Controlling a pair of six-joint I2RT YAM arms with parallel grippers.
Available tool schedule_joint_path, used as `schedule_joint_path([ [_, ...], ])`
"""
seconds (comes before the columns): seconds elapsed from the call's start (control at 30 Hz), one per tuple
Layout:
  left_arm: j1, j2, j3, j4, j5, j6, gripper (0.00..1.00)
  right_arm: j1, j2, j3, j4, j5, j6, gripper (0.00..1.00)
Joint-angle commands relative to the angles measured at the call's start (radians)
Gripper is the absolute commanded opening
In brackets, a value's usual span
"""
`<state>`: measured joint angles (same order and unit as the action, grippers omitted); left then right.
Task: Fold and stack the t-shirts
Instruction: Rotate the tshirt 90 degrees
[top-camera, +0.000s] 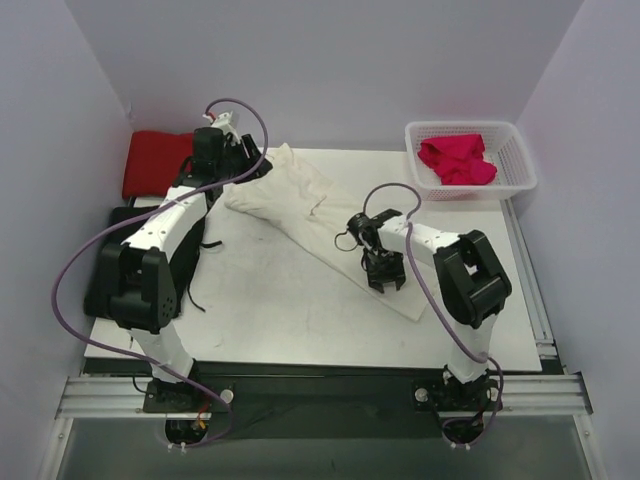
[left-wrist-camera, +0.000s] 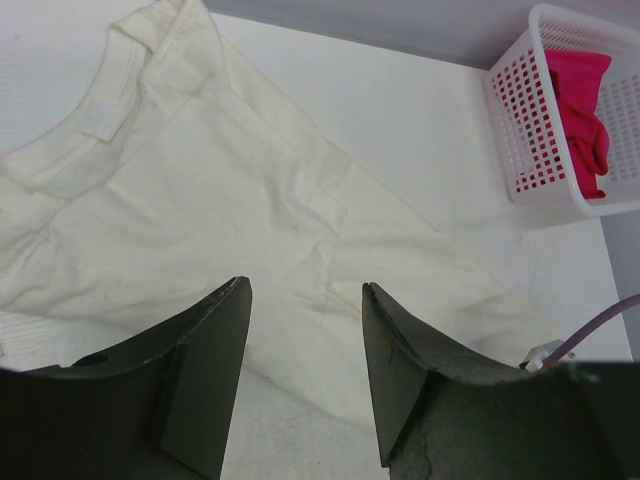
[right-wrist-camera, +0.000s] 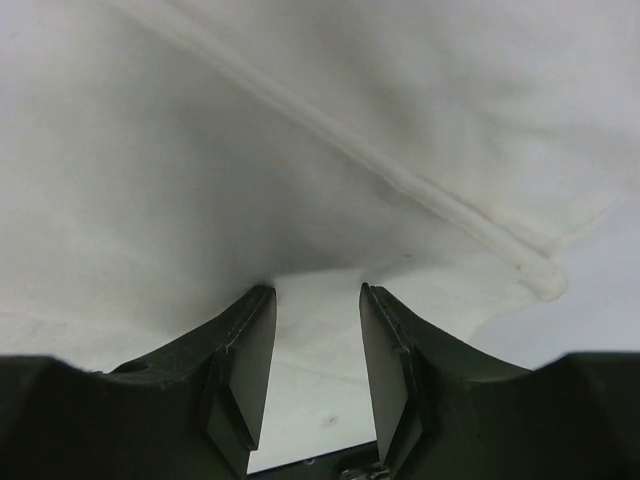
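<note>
While a red t-shirt (top-camera: 155, 162) lies at the far left, the left gripper (left-wrist-camera: 305, 288) hangs with jaws apart over the collar end of the cream-white t-shirt (top-camera: 300, 205). The shirt stretches diagonally across the table (top-camera: 270, 310) to the right gripper (right-wrist-camera: 315, 292), likewise spread, at its hem. At the far right, a white basket (top-camera: 522, 165) holds a magenta-pink t-shirt (top-camera: 455, 160).

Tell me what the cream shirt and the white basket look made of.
Cream t-shirt: soft matte knit cloth, probably cotton; it creases and has a banded collar and stitched hems. Basket: rigid white plastic, faintly glossy; walls are a moulded square lattice.
</note>
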<state>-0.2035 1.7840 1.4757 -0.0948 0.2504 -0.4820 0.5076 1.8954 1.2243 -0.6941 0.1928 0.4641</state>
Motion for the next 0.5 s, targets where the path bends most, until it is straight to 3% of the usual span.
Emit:
schedule_joint_path([
  [0.0,0.015,-0.074,-0.017,-0.048,-0.022,0.048,0.59,0.148,0.025,-0.025,-0.05,-0.065,0.087,0.41],
  [0.2,0.026,-0.09,-0.009,-0.132,-0.062,0.06,0.59,0.324,0.112,0.136,-0.061,-0.076,0.14,0.41],
  [0.47,0.029,-0.086,0.012,-0.272,-0.112,0.063,0.59,0.417,0.321,0.473,-0.082,-0.171,0.093,0.41],
])
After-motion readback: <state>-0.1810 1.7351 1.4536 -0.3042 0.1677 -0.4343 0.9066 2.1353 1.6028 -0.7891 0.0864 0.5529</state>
